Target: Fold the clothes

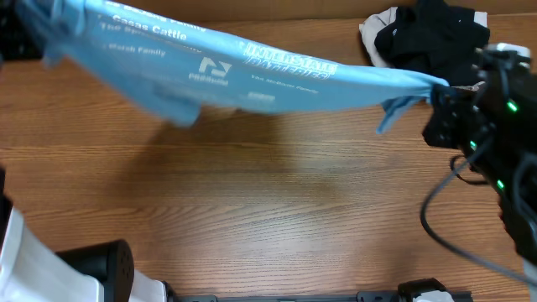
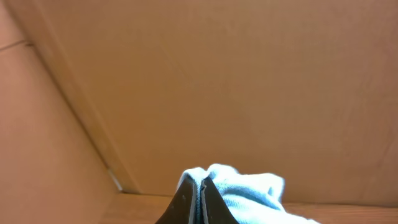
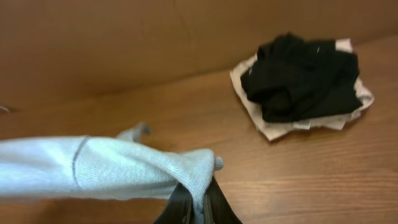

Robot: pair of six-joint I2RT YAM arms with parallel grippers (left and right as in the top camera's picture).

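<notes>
Spanning table, T-shirt; black garment near right pincer.

The sky-blue T-shirt is soft matt knitted cloth. The table is smooth wood grain. The back wall is matt brown cardboard.

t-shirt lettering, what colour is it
White lettering on the sky-blue T-shirt; clearest in the overhead view.
</notes>
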